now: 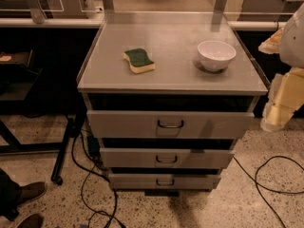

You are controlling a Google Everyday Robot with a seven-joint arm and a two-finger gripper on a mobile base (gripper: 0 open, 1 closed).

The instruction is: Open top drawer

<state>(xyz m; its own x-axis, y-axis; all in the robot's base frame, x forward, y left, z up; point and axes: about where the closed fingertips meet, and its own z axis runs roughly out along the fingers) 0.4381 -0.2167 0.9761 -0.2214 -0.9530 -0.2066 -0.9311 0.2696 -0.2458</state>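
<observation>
The top drawer (128,124) is the widest grey metal front of three under the cabinet top, with a small metal loop handle (170,124) at its middle. A dark gap shows above the front. My gripper (278,106) appears as pale cream parts at the right edge of the camera view, beside the cabinet's right side and higher than the cabinet top. It is well to the right of the handle and touches nothing that I can see.
A green-and-yellow sponge (139,60) and a white bowl (216,55) sit on the cabinet top (171,75). Two smaller drawer fronts (166,158) lie below. Cables (266,175) run across the floor. A black table leg (64,151) and shoes (28,194) are at left.
</observation>
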